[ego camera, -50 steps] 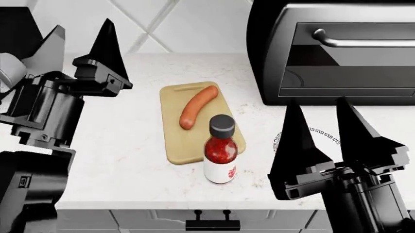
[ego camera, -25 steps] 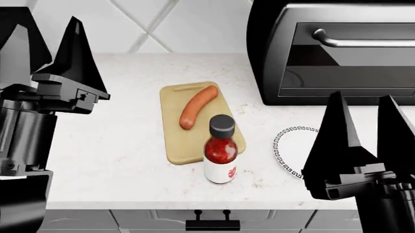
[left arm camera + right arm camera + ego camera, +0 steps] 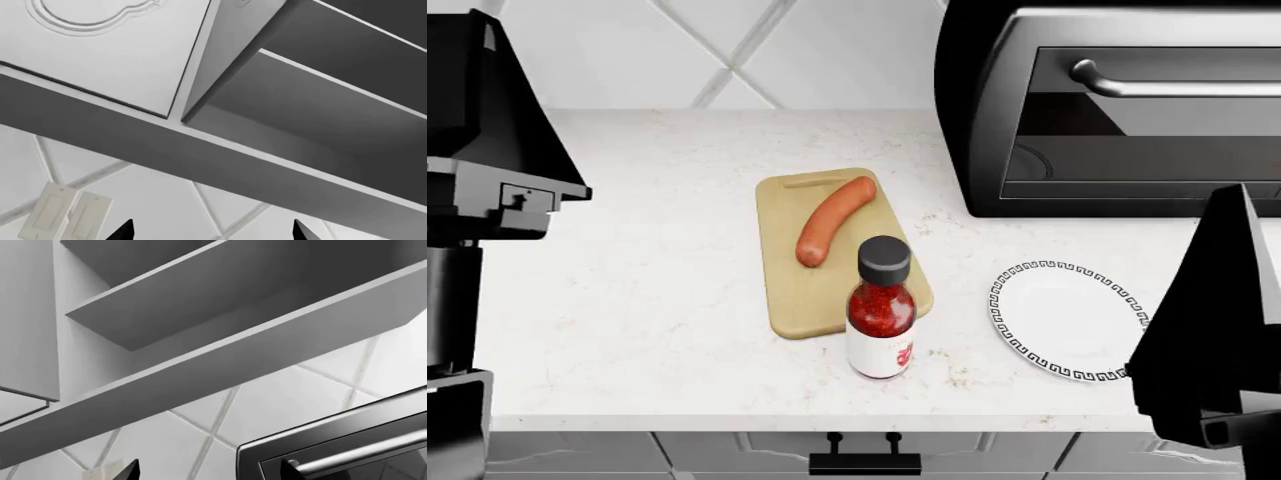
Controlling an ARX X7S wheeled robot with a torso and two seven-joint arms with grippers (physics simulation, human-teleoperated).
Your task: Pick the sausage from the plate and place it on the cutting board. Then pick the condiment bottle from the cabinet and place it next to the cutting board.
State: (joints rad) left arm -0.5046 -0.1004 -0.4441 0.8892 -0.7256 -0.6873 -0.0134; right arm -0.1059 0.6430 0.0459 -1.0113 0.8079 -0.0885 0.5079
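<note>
I see 1 white bench (image 3: 667, 300) with 1 black oven (image 3: 1121, 110) at its far right. On the bench lies 1 board (image 3: 787, 300), and the 1 sausage (image 3: 833, 220) rests on its far half, which I take as the first step done. The 1 plate (image 3: 1061, 318) sits bare to the right of the board. The 1 bottle (image 3: 881, 310) stands upright at the board's near right corner, overlapping its edge in my head view; I can't tell if it touches it. It counts as next to the board, I judge. Both arms are lifted clear at the sides. The left pincer (image 3: 210, 231) and right pincer (image 3: 208, 471) are both spread wide, holding nothing, pointed up toward the cabinet shelves (image 3: 320, 100).
</note>
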